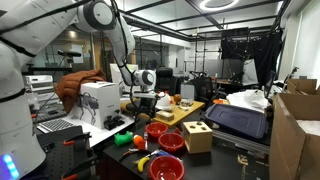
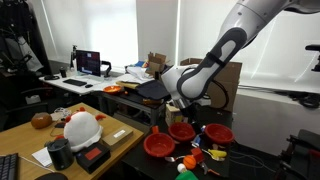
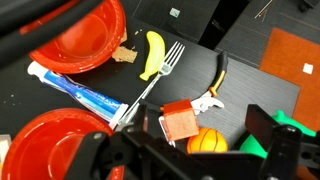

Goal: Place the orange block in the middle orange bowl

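- Hand (image 3: 200,132) stood wide open, gripping nothing.
- Orange block (image 3: 180,122) lay between its fingers in the wrist view.
- Bowl (image 3: 30,130) sat at nine o'clock from the block.

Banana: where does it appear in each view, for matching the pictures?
Exterior view: banana low centre, just left of the nearest of the red bowls.
Exterior view: among the small items, just in front of the right-hand red bowl.
Wrist view: top centre, beside the fork.
Shared landmark: the red bowls.

An orange block (image 3: 181,124), red bowls (image 3: 85,35), yellow banana (image 3: 152,55), silver fork (image 3: 160,72).
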Tool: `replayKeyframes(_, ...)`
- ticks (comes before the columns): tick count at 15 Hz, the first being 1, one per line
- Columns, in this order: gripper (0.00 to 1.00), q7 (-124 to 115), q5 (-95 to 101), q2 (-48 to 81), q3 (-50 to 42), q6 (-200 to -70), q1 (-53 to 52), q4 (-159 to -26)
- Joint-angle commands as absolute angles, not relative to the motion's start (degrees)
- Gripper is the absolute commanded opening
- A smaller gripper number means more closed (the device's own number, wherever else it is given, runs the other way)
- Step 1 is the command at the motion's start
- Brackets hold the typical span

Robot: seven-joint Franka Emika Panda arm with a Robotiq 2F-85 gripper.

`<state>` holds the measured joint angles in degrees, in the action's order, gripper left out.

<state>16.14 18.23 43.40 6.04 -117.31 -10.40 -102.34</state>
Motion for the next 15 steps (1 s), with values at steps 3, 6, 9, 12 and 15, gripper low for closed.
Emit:
replayKeyframes(3,1.0,23.0,15.4,45.2,8.1,-111.9,-8.0,-95.9)
replayKeyframes(6,1.0,24.2,16.2,45.0,8.0,-112.3,-8.0,-94.8)
replayKeyframes(9,1.0,25.5,16.2,45.2,8.1,-112.6,-7.7,-94.6)
replayKeyframes(12,1.0,26.1,16.8,45.6,7.8,-112.6,-7.9,-94.1)
replayKeyframes(15,1.0,25.4,17.8,46.0,7.3,-113.2,-8.1,-93.9)
